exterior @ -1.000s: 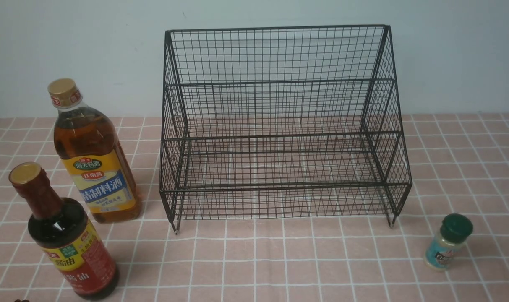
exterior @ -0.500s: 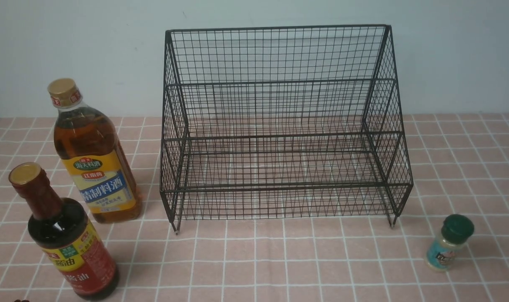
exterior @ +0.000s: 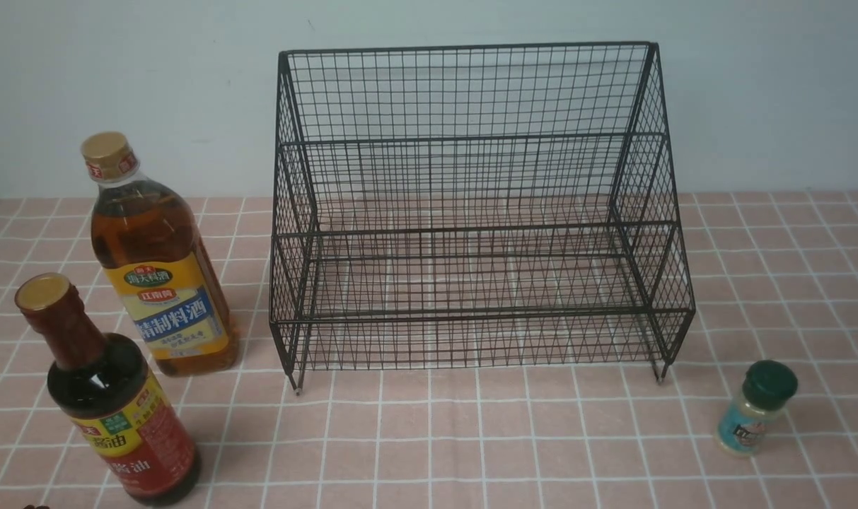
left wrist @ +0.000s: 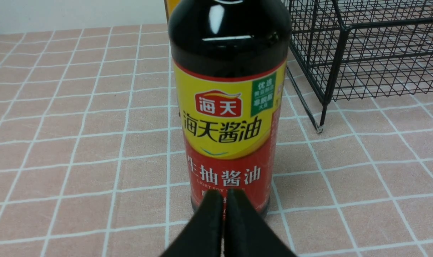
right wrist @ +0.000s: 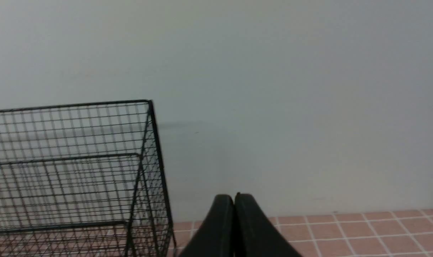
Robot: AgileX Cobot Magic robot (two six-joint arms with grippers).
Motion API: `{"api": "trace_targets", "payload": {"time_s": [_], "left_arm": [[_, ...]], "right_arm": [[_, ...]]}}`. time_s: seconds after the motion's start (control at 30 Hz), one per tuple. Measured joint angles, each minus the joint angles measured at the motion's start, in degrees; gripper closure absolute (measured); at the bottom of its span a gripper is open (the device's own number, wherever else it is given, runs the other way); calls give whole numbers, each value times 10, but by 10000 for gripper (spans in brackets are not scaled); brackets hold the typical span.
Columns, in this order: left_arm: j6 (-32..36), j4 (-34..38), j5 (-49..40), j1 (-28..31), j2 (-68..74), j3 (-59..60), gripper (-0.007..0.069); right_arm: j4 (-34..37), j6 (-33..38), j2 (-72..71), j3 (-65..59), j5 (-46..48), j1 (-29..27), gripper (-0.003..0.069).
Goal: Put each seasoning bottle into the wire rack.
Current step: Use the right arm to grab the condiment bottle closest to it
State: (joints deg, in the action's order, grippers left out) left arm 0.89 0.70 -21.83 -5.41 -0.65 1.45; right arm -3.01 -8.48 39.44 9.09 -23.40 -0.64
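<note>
Three seasoning containers stand upright on the pink-tiled bench (exterior: 471,438), every one of them outside the wire rack (exterior: 471,212). The rack fills the centre of my front feed, its tall back towards the pale wall (exterior: 117,71). The amber bottle (exterior: 161,268), gold-capped with a yellow and blue label, sits at the left of the frame, just beside the rack's left side but apart from it. The soy-sauce bottle (exterior: 114,410), dark with a red and yellow label, is in the lower left corner, nearer to me than the amber one and close to it; I cannot tell whether the two touch. The green-capped shaker jar (exterior: 756,408) stands alone at the lower right, near the rack's right front leg. On my left wrist feed the left claw (left wrist: 225,200) has its fingers pressed together and grips nothing. Its tips line up with the foot of the soy-sauce bottle's label, though I cannot tell whether they touch the bottle. On the right wrist feed the right claw (right wrist: 234,201) is likewise pressed together and empty, pointing at the wall beside the rack's top corner.
</note>
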Motion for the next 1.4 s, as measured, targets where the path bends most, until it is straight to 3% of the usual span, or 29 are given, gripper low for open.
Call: {"api": "trace_targets", "payload": {"time_s": [0.2, 0.43, 0.57, 0.7, 1.03, 1.23, 1.4], "left_arm": [[0, 0, 0, 0, 0, 0, 631], [0, 0, 0, 0, 0, 0, 631], [0, 0, 0, 0, 0, 0, 631], [0, 0, 0, 0, 0, 0, 631], [0, 0, 0, 0, 0, 0, 631], [0, 0, 0, 0, 0, 0, 631], [0, 0, 0, 0, 0, 0, 631]], "right_arm": [[-9, 5, 137, 4, -94, 52, 603], [-21, 59, 289, 2, -180, 86, 352], [14, 88, 324, -28, -242, 87, 186], [38, 92, 367, -52, -288, 87, 99], [48, 92, 508, -53, -404, 87, 81], [36, 92, 574, -45, -415, 87, 85], [34, 94, 611, -41, -416, 87, 180]]}}
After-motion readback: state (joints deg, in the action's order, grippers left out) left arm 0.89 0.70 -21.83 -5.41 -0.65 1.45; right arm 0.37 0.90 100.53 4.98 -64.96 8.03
